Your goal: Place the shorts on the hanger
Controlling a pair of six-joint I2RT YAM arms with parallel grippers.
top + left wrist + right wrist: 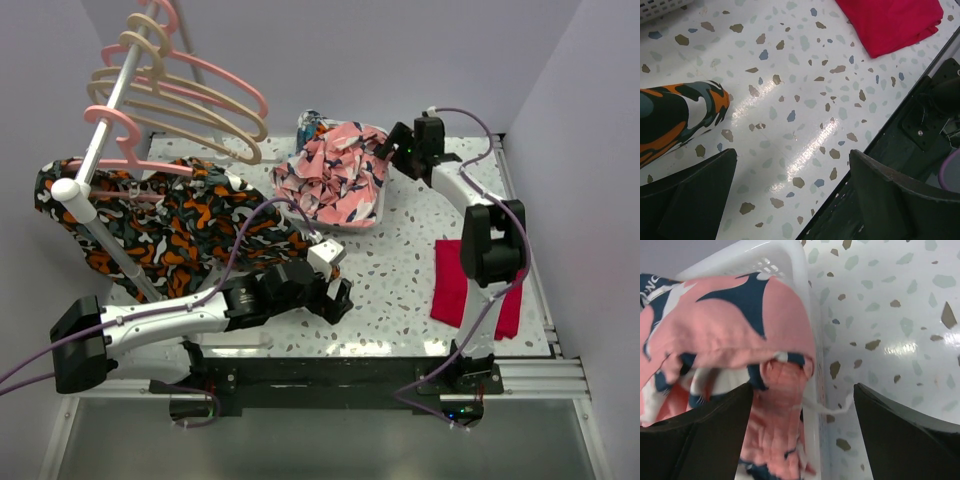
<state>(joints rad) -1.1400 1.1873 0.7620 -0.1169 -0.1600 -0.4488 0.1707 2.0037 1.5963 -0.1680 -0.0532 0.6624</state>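
Shorts [335, 178] bunched in white mesh basket [381, 203] at far centre. Waistband and legs not distinguishable, basket mostly buried. Soft salmon fabric, navy-white leaf print, loose white drawstring in right wrist view.

Tan hanger [200, 100]: smooth plastic, curved shoulders, on rail far left, overlapping pink hangers.

Right gripper [385, 145] at basket's right rim, 2 fingers spread, nothing clamped.

Left gripper [335, 300] low over speckled terrazzo table [400, 290], spread, empty, near patterned garment [170, 225].

Red cloth [460, 280] partly behind right arm.
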